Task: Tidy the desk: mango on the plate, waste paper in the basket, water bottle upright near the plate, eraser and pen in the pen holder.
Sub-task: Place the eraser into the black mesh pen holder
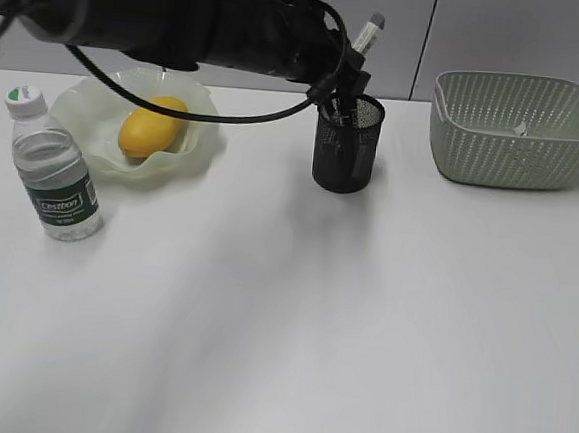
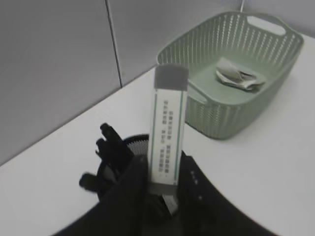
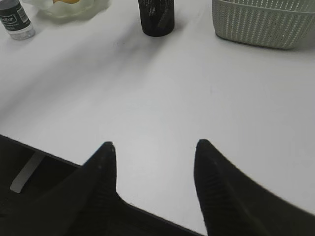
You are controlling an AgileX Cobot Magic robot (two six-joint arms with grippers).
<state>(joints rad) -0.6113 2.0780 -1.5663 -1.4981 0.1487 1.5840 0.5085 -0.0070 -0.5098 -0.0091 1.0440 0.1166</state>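
Observation:
My left gripper (image 1: 346, 79) reaches across from the left and is shut on the eraser (image 1: 367, 32), a white-sleeved block with grey ends. It holds the eraser upright just above the black mesh pen holder (image 1: 347, 151). In the left wrist view the gripper (image 2: 167, 173) clamps the eraser (image 2: 168, 123) over the holder's rim (image 2: 140, 142), with a black pen (image 2: 112, 147) standing inside. The mango (image 1: 152, 125) lies on the green plate (image 1: 199, 154). The water bottle (image 1: 57, 173) stands upright beside the plate. The waste paper (image 2: 238, 78) lies in the basket (image 1: 516, 144). My right gripper (image 3: 155, 146) is open and empty.
The white desk (image 1: 312, 309) stretches bare in front of the objects. The right wrist view shows the pen holder (image 3: 157, 17), the basket (image 3: 261, 22) and the bottle (image 3: 15, 19) far off, with the desk's near edge (image 3: 54, 158) just under the gripper.

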